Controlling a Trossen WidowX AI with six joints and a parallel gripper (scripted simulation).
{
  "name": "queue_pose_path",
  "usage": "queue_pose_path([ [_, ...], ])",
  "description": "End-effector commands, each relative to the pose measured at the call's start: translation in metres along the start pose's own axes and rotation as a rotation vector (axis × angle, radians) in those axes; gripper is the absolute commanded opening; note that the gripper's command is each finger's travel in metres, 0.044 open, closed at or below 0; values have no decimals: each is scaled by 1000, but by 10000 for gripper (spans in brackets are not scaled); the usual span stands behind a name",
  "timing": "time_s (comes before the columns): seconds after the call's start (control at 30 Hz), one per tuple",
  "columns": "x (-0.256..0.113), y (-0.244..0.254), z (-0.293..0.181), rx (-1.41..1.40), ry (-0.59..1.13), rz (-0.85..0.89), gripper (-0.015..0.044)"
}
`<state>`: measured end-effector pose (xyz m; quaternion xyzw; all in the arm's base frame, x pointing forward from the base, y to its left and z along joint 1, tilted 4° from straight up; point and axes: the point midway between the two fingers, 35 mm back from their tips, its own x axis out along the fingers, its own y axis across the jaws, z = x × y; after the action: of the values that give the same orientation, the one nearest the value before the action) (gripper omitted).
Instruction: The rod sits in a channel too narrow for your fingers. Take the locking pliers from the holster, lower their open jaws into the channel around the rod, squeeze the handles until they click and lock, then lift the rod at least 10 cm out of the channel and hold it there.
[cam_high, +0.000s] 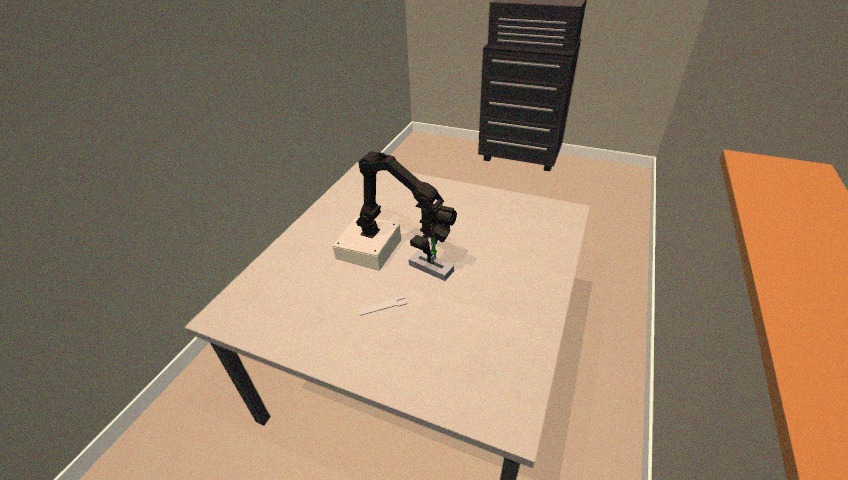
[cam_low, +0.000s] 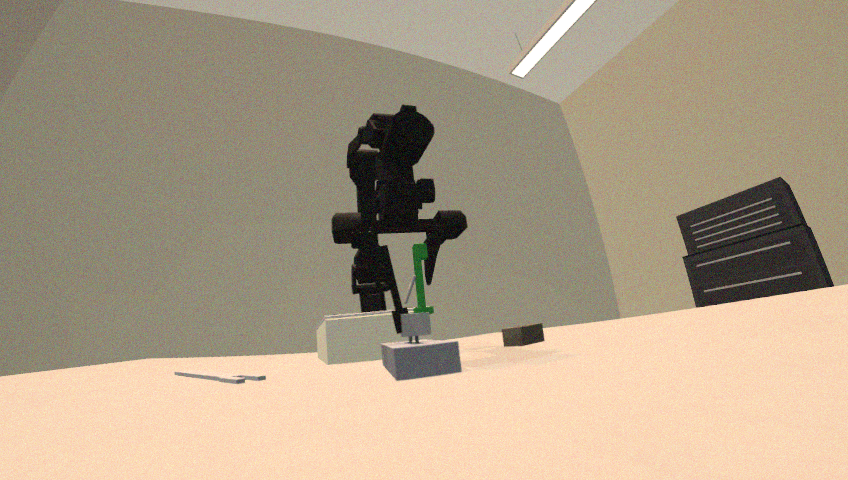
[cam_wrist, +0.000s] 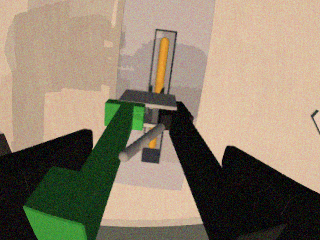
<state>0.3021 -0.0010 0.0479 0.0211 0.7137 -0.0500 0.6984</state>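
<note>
The gripper (cam_high: 430, 245) (cam_low: 413, 306) (cam_wrist: 159, 147) is partly spread, with the locking pliers (cam_high: 433, 243) (cam_low: 420, 279) (cam_wrist: 150, 98) held upright between its fingers. The pliers' jaws point down and enter the slot of the grey block (cam_high: 446, 273) (cam_low: 423, 361) (cam_wrist: 197, 75); whether they are locked cannot be told. The orange rod (cam_wrist: 162, 62) lies in that slot. In the top view, the block stands inward from the worktop's (cam_high: 464, 356) (cam_low: 416, 428) (cam_wrist: 260, 75) left edge, beyond the pale base box (cam_high: 357, 257) (cam_low: 351, 342). A thin forked item (cam_high: 380, 308) (cam_low: 208, 377) lies nearer the near-left corner.

The arm arches forward and down, its claw (cam_high: 432, 245) (cam_low: 411, 297) (cam_wrist: 159, 147) pointing downward, fingers parted around the pliers' handles.
</note>
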Motion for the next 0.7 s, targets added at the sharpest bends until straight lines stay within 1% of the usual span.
queue_pose_path([
  [0.0,5,0,-1,1,4,2,320],
  [0.67,8,0,-1,1,4,2,320],
])
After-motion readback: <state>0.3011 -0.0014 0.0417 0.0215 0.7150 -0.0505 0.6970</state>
